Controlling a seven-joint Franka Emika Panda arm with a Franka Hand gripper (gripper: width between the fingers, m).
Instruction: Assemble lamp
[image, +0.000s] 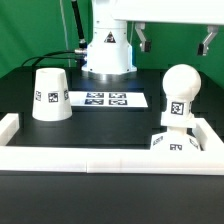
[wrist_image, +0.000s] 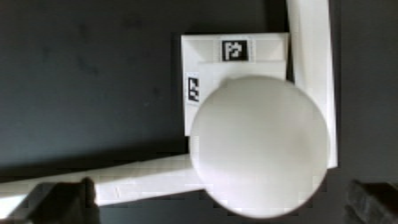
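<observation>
The round white bulb (image: 178, 92) stands upright on its stem on the flat square base (image: 176, 144), near the rail corner at the exterior view's right. My gripper (image: 175, 45) hangs open and empty well above the bulb, touching nothing. In the wrist view the bulb (wrist_image: 260, 140) fills the middle, with the tagged base (wrist_image: 237, 68) beneath it. The gripper (wrist_image: 217, 205) is spread wide, with a dark fingertip (wrist_image: 63, 203) at each side. The tapered shade (image: 50, 95) stands wide end down at the exterior view's left, apart from the other parts.
The marker board (image: 105, 99) lies flat in the middle between the shade and the bulb. A low white border rail (image: 95, 157) runs along the front and both sides, and also shows in the wrist view (wrist_image: 310, 35). The arm's white base (image: 108, 50) stands behind.
</observation>
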